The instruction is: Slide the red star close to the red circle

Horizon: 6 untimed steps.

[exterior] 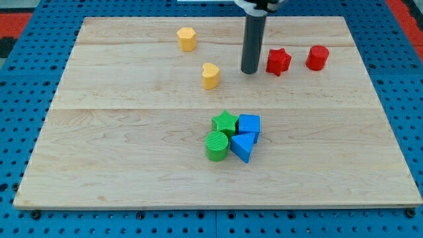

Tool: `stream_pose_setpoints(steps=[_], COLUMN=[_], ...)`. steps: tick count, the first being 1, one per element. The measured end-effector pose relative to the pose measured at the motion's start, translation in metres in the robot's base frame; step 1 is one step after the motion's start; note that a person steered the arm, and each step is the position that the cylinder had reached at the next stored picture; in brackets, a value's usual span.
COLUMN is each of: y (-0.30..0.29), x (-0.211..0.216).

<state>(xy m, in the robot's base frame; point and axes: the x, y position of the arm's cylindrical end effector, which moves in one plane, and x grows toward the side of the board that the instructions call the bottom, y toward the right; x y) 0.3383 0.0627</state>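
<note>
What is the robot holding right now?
Nothing. My tip only pushes and cannot grip. It stands just to the view's left of the red star, and I cannot tell if they touch.

Views: one camera only
Position: raised, before the wooden board [132, 165]
Facing: downward, across the whole board

arm: enters from view's top | rod: upright, dark | my tip [250, 71]: on the board

A lab bench setup. A pale wooden surface [132, 158] lies on blue perforated panels [20, 132], with red matting [16, 26] beyond
</note>
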Motion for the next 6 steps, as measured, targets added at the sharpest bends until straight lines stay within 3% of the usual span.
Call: stream_pose_setpoints(steps=[1,2,5,6], y=[0.004,0.019,0.061,0.042], x=[-0.029,-0.028,0.014,0.02])
